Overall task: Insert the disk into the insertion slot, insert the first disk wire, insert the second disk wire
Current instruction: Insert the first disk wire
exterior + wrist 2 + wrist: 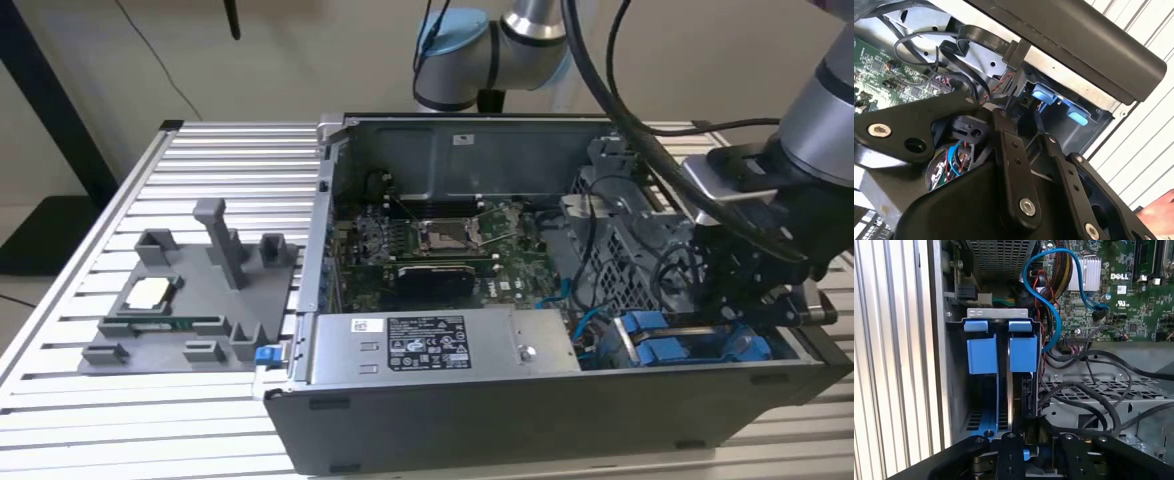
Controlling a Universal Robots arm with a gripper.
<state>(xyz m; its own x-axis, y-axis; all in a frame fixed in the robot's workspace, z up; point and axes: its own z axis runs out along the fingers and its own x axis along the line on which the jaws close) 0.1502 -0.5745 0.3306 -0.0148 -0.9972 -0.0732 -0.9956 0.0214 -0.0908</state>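
Note:
The disk (1026, 392) stands on edge in the insertion slot (999, 313), behind the right one of two blue carrier tabs (1023, 352). In the exterior view the blue tabs (667, 350) sit in the case's near corner on the exterior view's right, with my gripper (750, 325) lowered right beside them. In both wrist views my gripper (1036, 442) (1021, 112) is at the disk's connector edge, opening around a black wire plug (1015, 116) that touches that edge. How deep the plug sits is hidden by the fingers (1013, 150).
A blue data cable (1054, 315) and several black cables (1094, 390) loop over the metal cage beside the bay. The silver power-supply box (427, 345) and motherboard (441, 245) fill the case's middle. A grey fixture (187, 300) lies outside on the slatted table (80, 400).

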